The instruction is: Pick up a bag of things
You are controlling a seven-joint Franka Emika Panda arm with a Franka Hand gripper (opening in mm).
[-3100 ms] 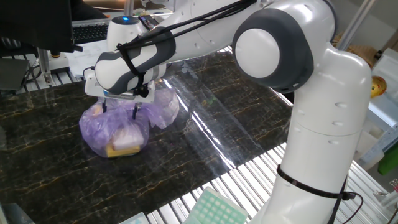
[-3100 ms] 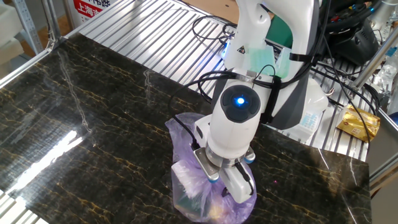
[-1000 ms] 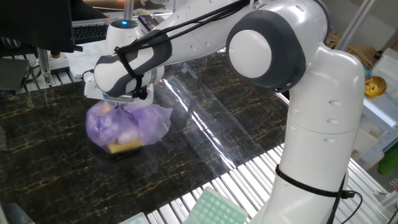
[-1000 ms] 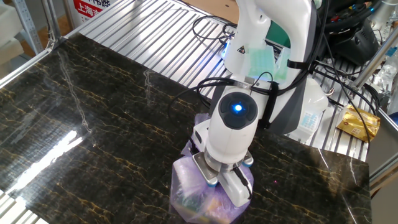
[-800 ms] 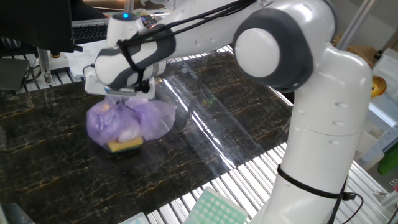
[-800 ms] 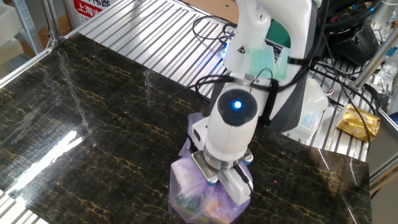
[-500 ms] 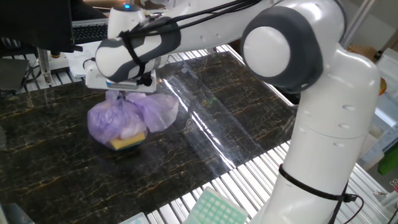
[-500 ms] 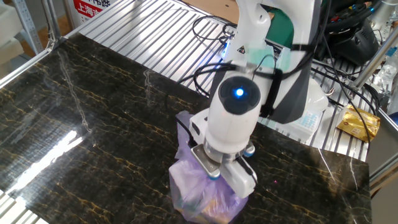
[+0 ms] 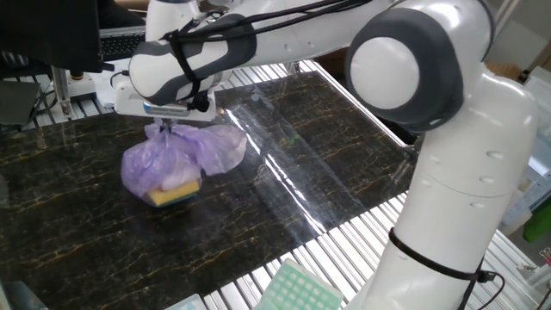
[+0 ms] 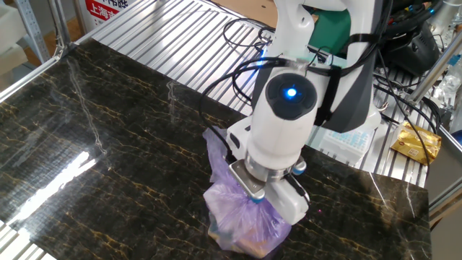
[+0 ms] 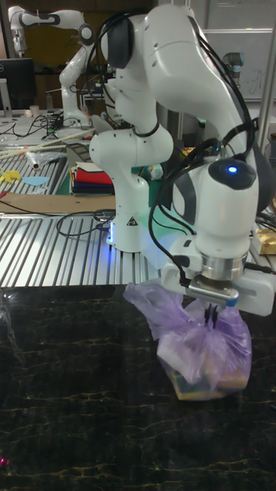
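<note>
End effector (image 11: 212, 313) clamped on gathered top of bag (image 9: 168, 162). Bag rests directly below, on dark bench (image 9: 284, 172). Cables (image 10: 238, 36) lie behind.

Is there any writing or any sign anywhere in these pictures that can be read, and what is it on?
"上海" is my best reading of the white characters on the red sign at the table's far edge; the rest of the sign is cut off.
A small warning triangle, a symbol without words, is on the robot's base.
The bag of things held by the gripper shows no print.
</note>
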